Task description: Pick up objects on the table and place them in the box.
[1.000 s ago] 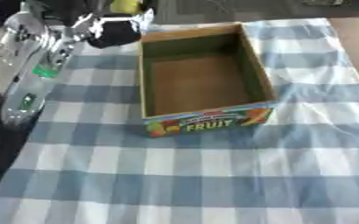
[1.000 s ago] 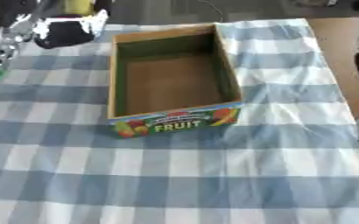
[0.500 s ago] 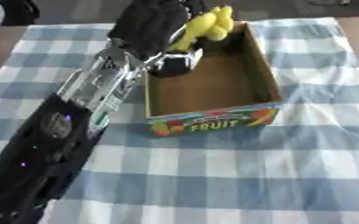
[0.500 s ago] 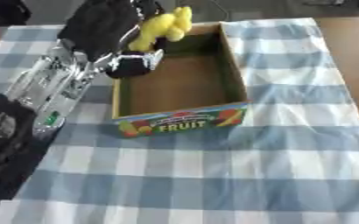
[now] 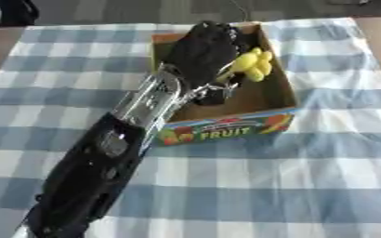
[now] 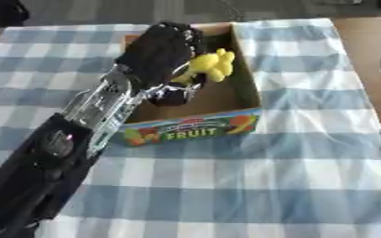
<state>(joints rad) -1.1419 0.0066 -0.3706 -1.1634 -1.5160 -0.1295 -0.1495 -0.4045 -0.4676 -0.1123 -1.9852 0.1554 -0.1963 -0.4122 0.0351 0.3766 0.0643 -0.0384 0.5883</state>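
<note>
"FRUIT" in yellow-white capitals on the near front wall of the cardboard box (image 5: 226, 131), on a green patch between printed fruit pictures. A line of smaller print above that word, too blurred to read. No other readable text, label or number on the checked tablecloth (image 5: 251, 186) or the robot arm.

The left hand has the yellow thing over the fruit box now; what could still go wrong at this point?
1. The left hand holds the yellow object by one end, most of it jutting free past the fingers, so it might swing or slip out early.
2. The object hangs near the right wall of the fruit box; released there, it might catch the rim.
3. The forearm crosses the box's near left corner and could nudge the box when withdrawing.
</note>
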